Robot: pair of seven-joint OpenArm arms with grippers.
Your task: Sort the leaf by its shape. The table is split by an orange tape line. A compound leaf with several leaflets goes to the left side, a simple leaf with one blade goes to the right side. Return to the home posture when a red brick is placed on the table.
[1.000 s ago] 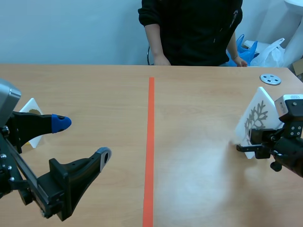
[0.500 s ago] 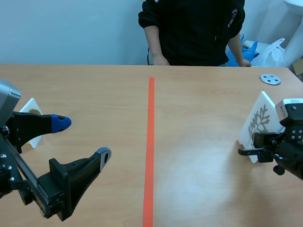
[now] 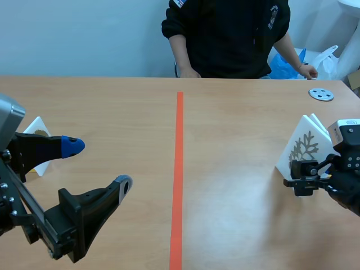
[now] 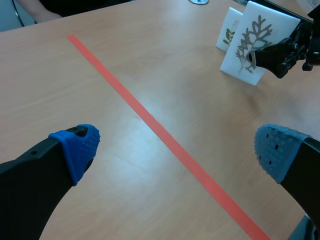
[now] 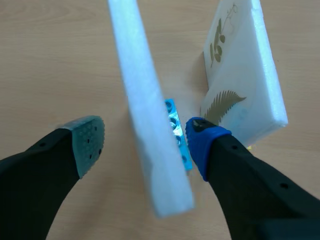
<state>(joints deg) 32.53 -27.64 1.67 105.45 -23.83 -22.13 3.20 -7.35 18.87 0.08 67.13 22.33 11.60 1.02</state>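
A white foam card with a grey branched leaf (image 3: 304, 149) stands on the table right of the orange tape line (image 3: 179, 169), and it also shows in the left wrist view (image 4: 247, 45). In the right wrist view the card (image 5: 150, 125) is edge-on on a small blue base (image 5: 176, 131). My right gripper (image 5: 145, 137) is open around it, and its grey pad (image 5: 87, 140) stands clear of the card. My left gripper (image 3: 95, 166) hangs open and empty at the near left, over bare table (image 4: 175, 150).
A second white card with leaf prints (image 5: 245, 75) leans just behind the first. Another white card (image 3: 36, 135) stands at the far left behind my left arm. A grey disc (image 3: 321, 94) lies at the back right. A person (image 3: 225, 34) sits across the table.
My right gripper has gone from shut on the leaf card to open, leaving the card standing on the table. The person's hand moved to the right. The left arm has kept still.
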